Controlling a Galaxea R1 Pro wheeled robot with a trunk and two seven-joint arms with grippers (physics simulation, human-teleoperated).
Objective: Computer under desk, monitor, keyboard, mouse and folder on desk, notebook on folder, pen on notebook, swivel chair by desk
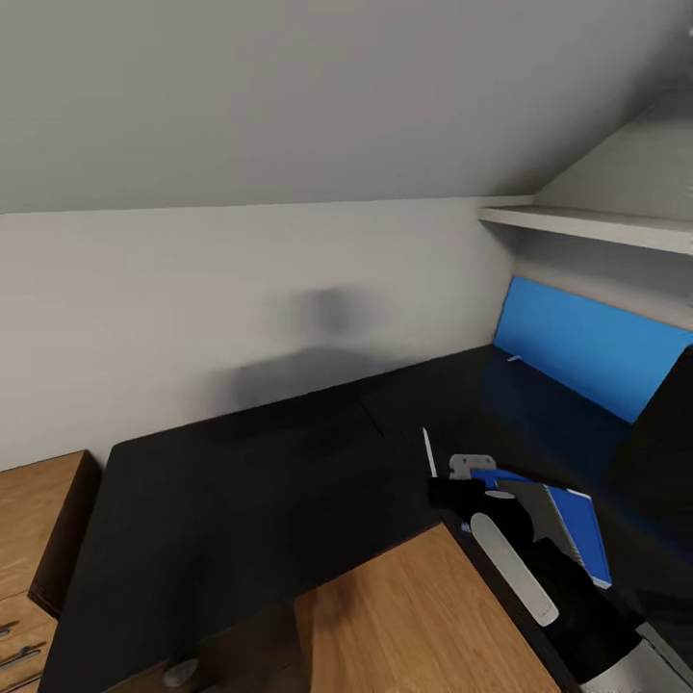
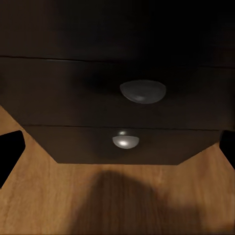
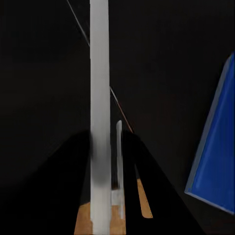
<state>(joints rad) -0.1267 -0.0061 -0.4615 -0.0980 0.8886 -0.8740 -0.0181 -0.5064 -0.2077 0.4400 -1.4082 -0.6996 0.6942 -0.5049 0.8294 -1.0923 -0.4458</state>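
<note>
My right gripper (image 1: 450,492) is shut on a thin white pen (image 1: 427,450), which sticks up just above the black desk (image 1: 250,481) near its front right part. In the right wrist view the pen (image 3: 99,98) runs long and straight between the dark fingers (image 3: 73,186). Right beside the gripper a blue notebook or folder (image 1: 582,525) lies on the desk; its blue edge (image 3: 215,147) shows there too. My left gripper (image 2: 117,149) hangs open low in front of dark drawers (image 2: 117,93).
A large blue flat panel (image 1: 597,346) stands at the desk's back right beside a black block (image 1: 664,433); I cannot tell what either is. A white shelf (image 1: 597,226) juts out above. Wooden drawers (image 1: 29,539) stand left; wood floor (image 1: 414,626) lies below.
</note>
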